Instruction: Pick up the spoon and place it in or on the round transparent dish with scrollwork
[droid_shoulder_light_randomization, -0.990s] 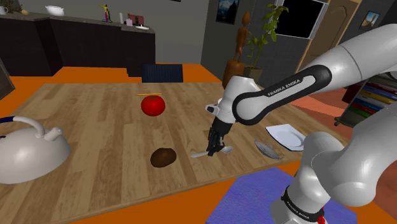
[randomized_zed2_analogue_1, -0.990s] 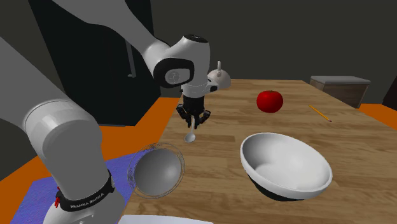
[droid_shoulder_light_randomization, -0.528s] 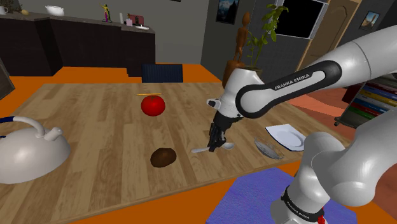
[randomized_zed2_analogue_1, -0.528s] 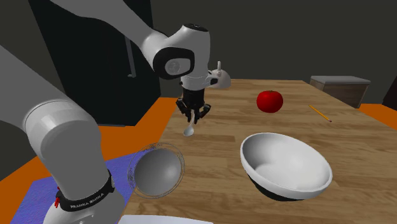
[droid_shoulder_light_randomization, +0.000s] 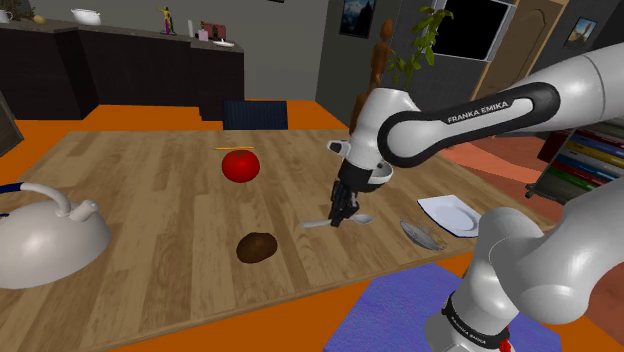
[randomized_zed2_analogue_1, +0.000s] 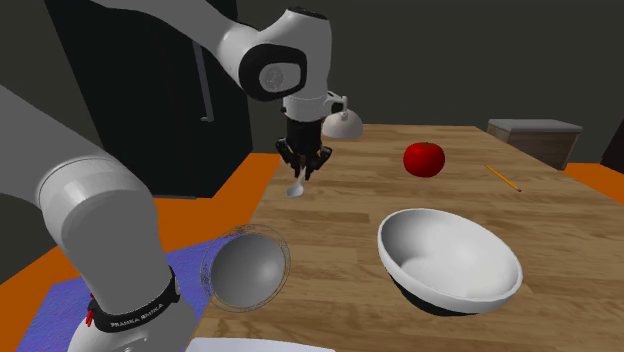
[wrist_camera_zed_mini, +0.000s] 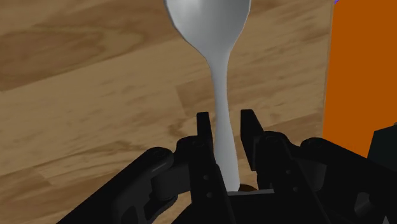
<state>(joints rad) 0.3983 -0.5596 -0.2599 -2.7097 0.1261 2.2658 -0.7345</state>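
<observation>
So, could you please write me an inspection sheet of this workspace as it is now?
Surface: wooden table, light brown.
Job's things: spoon clasped by its handle, roughly level; round transparent dish empty, at the table's edge, apart from the spoon.
Clutter: red fruit, brown lump, white teapot, white plate, pencil, large white bowl.
End effector: shut on the spoon.
Cables: nothing seen.
Surroundings: orange floor, purple mat, dark counter, potted plant.
</observation>
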